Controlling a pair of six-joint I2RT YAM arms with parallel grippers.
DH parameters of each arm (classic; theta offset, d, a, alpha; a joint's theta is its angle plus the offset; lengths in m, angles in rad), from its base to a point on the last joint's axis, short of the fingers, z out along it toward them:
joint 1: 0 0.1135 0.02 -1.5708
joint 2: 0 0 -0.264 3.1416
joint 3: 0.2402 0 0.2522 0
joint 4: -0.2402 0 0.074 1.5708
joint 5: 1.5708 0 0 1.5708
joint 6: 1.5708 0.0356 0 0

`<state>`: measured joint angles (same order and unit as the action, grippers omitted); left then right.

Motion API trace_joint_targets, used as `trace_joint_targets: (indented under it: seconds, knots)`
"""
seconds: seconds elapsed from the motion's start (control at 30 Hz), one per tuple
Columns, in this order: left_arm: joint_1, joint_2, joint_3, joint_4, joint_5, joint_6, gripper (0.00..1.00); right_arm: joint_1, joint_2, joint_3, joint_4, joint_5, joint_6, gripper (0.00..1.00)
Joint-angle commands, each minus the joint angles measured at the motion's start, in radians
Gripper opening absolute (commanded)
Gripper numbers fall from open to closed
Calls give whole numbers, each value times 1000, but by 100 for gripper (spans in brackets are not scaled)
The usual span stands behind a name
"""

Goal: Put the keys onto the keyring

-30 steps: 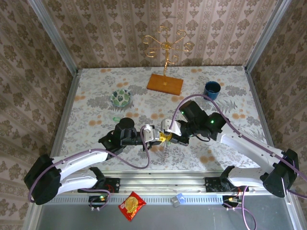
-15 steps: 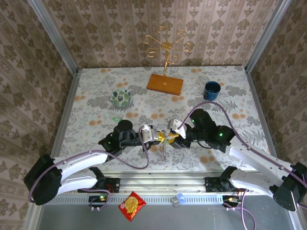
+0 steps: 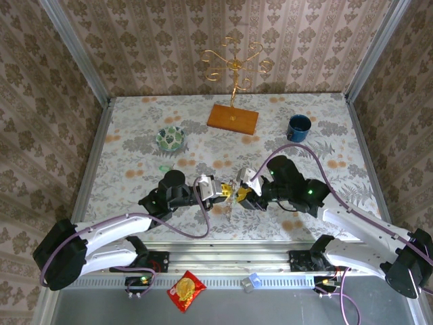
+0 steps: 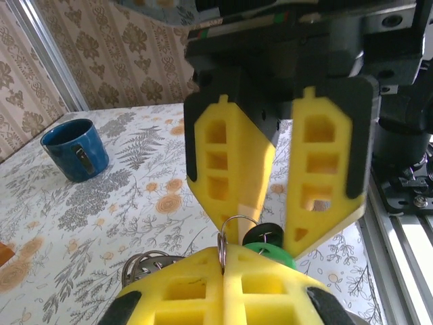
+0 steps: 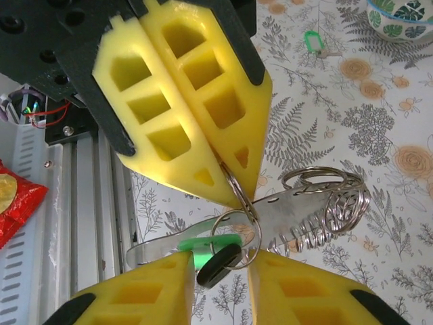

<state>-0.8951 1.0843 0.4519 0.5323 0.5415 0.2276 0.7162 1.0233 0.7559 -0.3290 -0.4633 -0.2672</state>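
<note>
A: Where does the keyring (image 5: 238, 223) sit?

B: It is held up above the flowered table (image 3: 135, 145), near the middle of the front edge, between the two arms. The left gripper (image 5: 233, 191) has its yellow fingers (image 5: 183, 101) pressed flat together, pinching the thin wire loop at the top. A flat metal piece (image 5: 284, 206) and a coil of rings (image 5: 331, 210) hang beside that loop.

A: And the right gripper (image 5: 222, 261)?

B: It faces the left one, tip to tip. Its two fingers stand apart, one on each side of the loop, and grip nothing. In the gap between them hangs a green-headed key (image 5: 203, 245) with a black piece (image 5: 216, 263) just beside it. Both appear threaded on the same loop.

A: Does the left wrist view agree?

B: Yes. It shows its own pads closed on the wire, with the opposite pair spread wide around it.

A: Any other keys?

B: A second green key (image 5: 312, 39) lies flat on the table near the patterned bowl (image 3: 171, 139), well apart from both grippers.

A: What else is there?

B: A blue mug (image 3: 298, 126) stands upright towards the far right. A red snack packet (image 3: 186, 290) lies in front of the arm bases.
</note>
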Motion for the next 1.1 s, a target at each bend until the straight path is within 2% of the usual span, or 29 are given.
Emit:
trace_joint_targets:
  seconds: [0.0,0.23,0.47,0.63,0.7,0.8,1.07]
  knots:
    - [3,-17,-12,78,3,-32,0,-1,12,8,36,17,9,18]
    - [5,-14,-18,112,8,-39,0,-3,33,15,0,27,-22,0]
    - [6,2,-21,169,17,-49,0,29,119,56,9,-10,-29,0]
    - [7,2,-32,164,12,-44,0,24,58,28,10,32,-28,0]
    - [7,0,-36,164,12,-43,0,16,15,5,20,56,-23,15]
    - [7,-2,-41,164,13,-43,0,12,-48,-29,39,76,-36,27]
    - [12,-3,-48,174,33,-50,0,11,-144,-58,145,95,-32,30]
